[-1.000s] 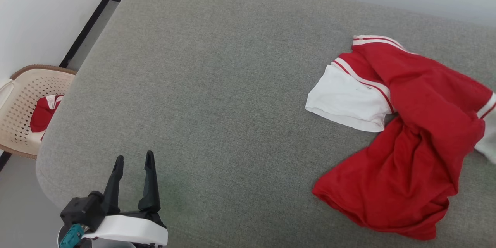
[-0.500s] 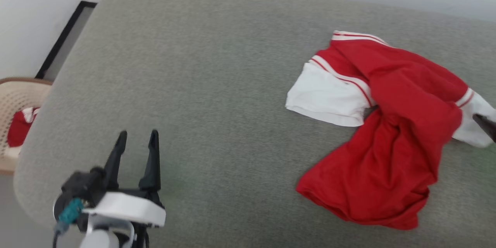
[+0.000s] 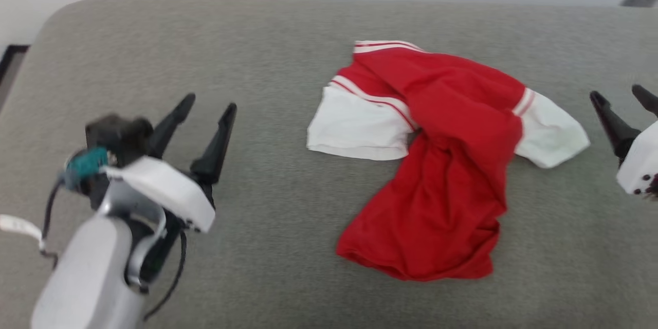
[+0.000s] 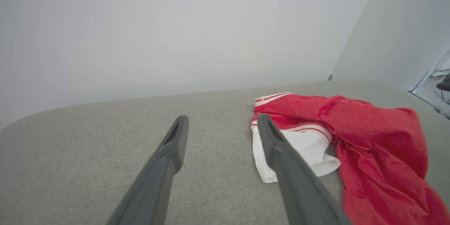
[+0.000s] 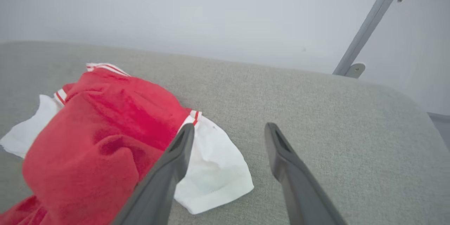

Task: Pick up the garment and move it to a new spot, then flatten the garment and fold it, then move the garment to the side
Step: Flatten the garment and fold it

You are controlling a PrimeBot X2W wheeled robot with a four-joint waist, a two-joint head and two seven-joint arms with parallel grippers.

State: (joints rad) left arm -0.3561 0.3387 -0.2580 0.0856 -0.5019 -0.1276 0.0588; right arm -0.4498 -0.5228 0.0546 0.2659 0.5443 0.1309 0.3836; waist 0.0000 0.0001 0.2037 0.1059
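The garment [image 3: 442, 154] lies crumpled on the grey cushioned surface [image 3: 267, 61], red body bunched in the middle, one white sleeve spread to its left and the other to its right. It also shows in the left wrist view as the garment [image 4: 369, 140] and in the right wrist view as the garment [image 5: 98, 133]. My left gripper [image 3: 211, 104] hovers open well to the left of the shirt, empty. At the right edge my right gripper [image 3: 619, 93] stands open, just right of the white sleeve, holding nothing. Any print on the shirt is hidden in the folds.
A pale wall runs along the far edge of the grey surface. A grey metal post [image 5: 369, 28] stands at the far right corner. A dark strip [image 3: 10, 61] shows past the left edge of the surface.
The head camera has swung right, so the basket at the left has left the picture. My right gripper has let go of the white sleeve and now stands open beside it.
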